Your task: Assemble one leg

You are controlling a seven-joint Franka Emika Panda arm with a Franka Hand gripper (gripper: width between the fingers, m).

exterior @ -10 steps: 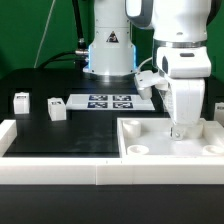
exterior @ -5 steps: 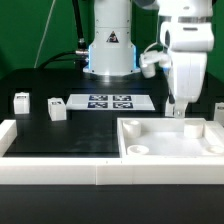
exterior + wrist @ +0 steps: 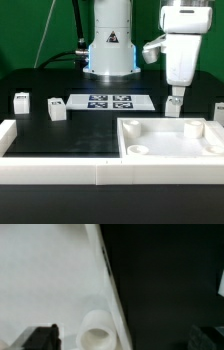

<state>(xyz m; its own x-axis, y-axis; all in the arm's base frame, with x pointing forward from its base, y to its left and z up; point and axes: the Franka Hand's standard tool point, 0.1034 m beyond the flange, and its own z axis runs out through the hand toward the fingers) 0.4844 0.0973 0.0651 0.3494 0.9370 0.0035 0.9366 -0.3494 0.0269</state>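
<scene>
Exterior view: the arm [image 3: 180, 45] hangs over the far side of the big white tray [image 3: 180, 138], which sits on the black tabletop [image 3: 80, 130] toward the exterior view's right. The fingers [image 3: 174, 100] point straight down just above the tray's far rim, clear of it, and carry nothing.

The wrist view looks down between them. One dark finger shows at each lower corner, well apart, so the fingers [image 3: 40, 336] stand wide with only the tray's white surface and the dark tabletop in the gap. A pale rounded shape [image 3: 95, 331] lies on the tray near its edge. It is probably one of the tray's round sockets, though the blur leaves that unsure.

None of the legs is in the grip. The far-left leg [image 3: 21, 100] stands on the tabletop at the exterior view's left, a dark tag on its facing side. The second leg [image 3: 57, 110] stands just beside it, nearer the camera and still well apart from the tray. A third white piece [image 3: 219, 112], cut by the exterior view's right edge, stands beyond the tray.

The marker board [image 3: 110, 101] lies flat between the second leg and the fingers, in front of the robot base [image 3: 110, 50]. A low white rail [image 3: 60, 172] runs along the front.
</scene>
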